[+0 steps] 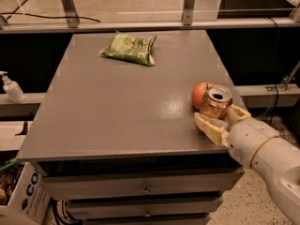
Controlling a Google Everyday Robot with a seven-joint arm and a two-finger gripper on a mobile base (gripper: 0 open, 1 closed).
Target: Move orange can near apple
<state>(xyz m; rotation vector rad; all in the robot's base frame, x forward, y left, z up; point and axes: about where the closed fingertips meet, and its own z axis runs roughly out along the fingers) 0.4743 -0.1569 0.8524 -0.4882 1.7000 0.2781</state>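
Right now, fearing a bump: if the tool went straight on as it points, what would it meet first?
The can, right at the tool near the edge of the table; the apple seems just beyond it.

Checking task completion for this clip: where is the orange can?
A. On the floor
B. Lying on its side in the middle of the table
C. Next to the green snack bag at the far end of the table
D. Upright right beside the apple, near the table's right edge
D: the orange can stands upright right beside the apple near the table's right edge, with the gripper at the can; the green snack bag lies far back.
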